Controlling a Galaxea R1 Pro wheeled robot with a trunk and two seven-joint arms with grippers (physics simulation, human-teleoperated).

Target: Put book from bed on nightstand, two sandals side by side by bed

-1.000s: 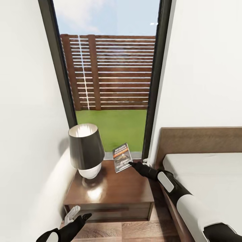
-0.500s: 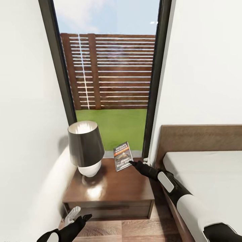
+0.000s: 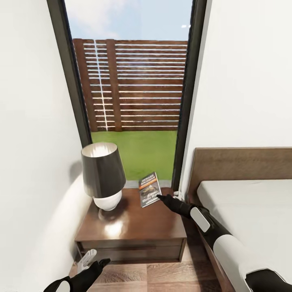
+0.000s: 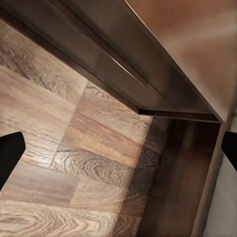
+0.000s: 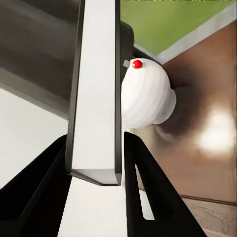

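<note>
bright daylight from window (image 3: 134,89) | glare on nightstand (image 3: 134,227) | renders soft

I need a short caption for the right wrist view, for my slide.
Right gripper shut on the book, seen edge-on, above the nightstand near the white lamp base.

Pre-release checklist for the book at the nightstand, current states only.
1. Right gripper shut on the book: ok; the right wrist view shows both fingers clamped on its page edge.
2. Book over the nightstand top: ok, at its far right corner.
3. Book lying flat on the top: not ok; it stands tilted, and contact with the wood cannot be told.
4. Clear of the lamp: ok, a gap beside it.
5. Left gripper out of the way: ok, open, low over the wood floor by the nightstand's front.
</note>
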